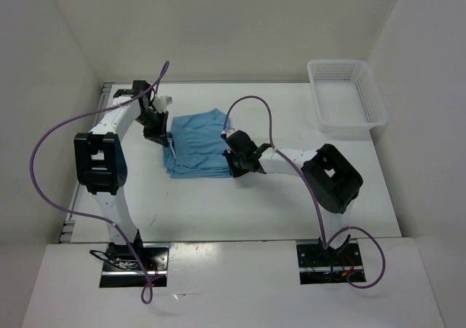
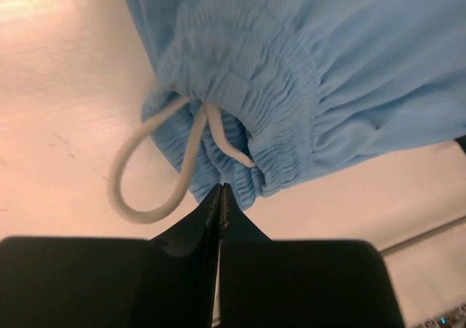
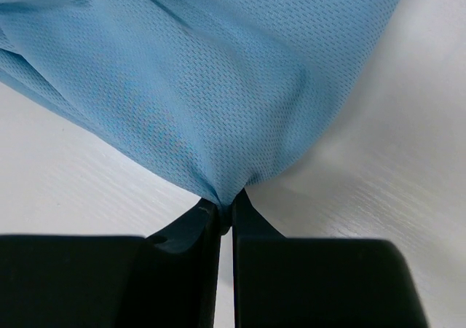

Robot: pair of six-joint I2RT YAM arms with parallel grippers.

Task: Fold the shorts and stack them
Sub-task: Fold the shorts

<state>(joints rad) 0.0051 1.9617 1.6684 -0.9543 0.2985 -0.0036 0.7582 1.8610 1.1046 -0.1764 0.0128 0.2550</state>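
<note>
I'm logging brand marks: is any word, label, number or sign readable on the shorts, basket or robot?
None readable. The shorts are plain blue with a white drawstring, the basket is bare white mesh, and any marking on the base plates is too small to read.

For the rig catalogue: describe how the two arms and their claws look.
Both the left arm and right arm have white tubular links joined by bulky black joint housings. A purple cable loops along each. The left claw and right claw are matte black, with two fingers tapering to thin tips. Each arm stands on a metal base plate.
</note>
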